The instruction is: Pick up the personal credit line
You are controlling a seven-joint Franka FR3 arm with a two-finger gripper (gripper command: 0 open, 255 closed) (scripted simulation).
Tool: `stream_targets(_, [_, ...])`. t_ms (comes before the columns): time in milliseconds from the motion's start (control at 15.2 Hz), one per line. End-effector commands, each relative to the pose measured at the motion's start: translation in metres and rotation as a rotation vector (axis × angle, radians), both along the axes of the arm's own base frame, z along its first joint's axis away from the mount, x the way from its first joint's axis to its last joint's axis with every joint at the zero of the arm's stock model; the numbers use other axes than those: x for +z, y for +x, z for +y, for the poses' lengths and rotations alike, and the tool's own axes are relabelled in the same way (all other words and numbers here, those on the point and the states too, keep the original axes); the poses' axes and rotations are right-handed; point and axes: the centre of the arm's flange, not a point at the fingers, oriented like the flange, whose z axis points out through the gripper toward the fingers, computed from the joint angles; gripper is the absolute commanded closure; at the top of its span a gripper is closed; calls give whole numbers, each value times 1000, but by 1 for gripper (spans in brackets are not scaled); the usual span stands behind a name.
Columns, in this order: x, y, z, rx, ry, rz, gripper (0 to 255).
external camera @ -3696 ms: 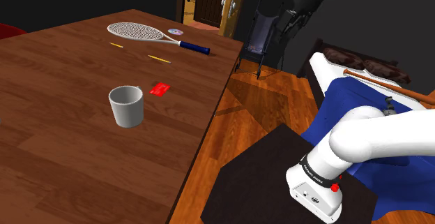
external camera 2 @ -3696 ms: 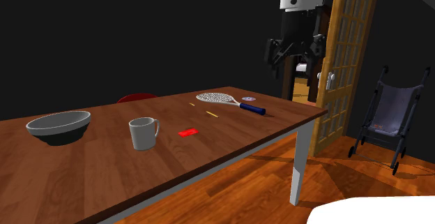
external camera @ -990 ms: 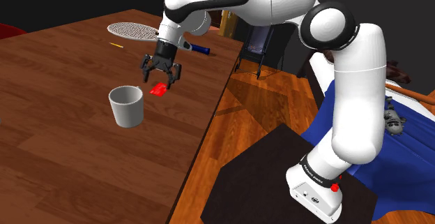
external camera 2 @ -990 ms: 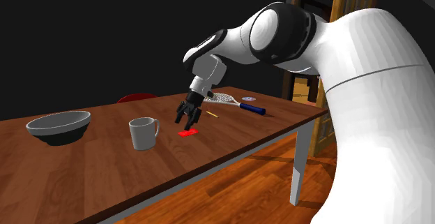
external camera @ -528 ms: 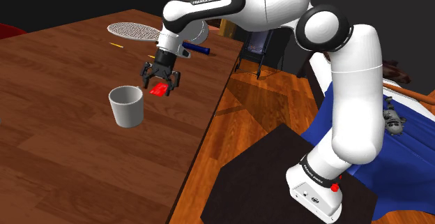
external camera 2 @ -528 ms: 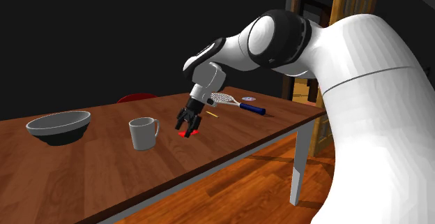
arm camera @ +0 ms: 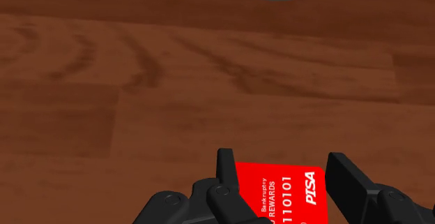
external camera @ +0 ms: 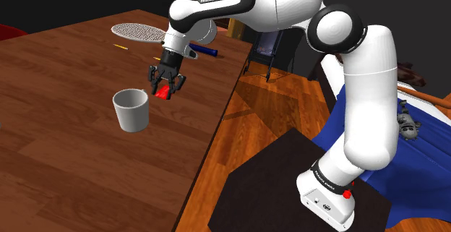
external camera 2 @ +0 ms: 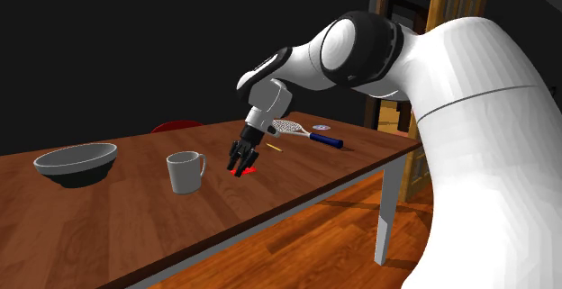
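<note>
A red credit card (arm camera: pixel 282 191) with white lettering lies flat on the brown wooden table (external camera: pixel 58 158), near the edge that faces the stand. My black gripper (arm camera: pixel 281 162) is down at the table, shut on the card, with one finger against each of its long sides. In the shoulder view the gripper (external camera: pixel 164 92) hides most of the card (external camera: pixel 163 91), which sits just right of a white mug (external camera: pixel 131 110). The second exterior view has the gripper (external camera 2: pixel 239 167) tilted over the card (external camera 2: pixel 247 170), of which a red sliver peeks out.
The mug (external camera 2: pixel 184 171) stands close beside the gripper. A grey bowl (external camera 2: pixel 77 164) sits further along the table. A racket (external camera: pixel 144 33) and two yellow pencils (external camera: pixel 120 47) lie at the far end. The table edge (external camera: pixel 217 133) drops to a wooden floor.
The fingers stood apart around the card half a second ago and have since closed onto it. One second ago the gripper was slightly higher. The card has not shifted.
</note>
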Motion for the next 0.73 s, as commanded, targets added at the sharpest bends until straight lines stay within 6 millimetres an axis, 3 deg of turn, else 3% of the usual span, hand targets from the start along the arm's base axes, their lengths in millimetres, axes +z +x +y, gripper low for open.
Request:
stream_targets(0, [-5,-1,0,1,-2,6,255])
stream_targets(66, [-7,0,1,1,-2,6,255])
stream_targets(660, [41,0,1,1,-2,6,255])
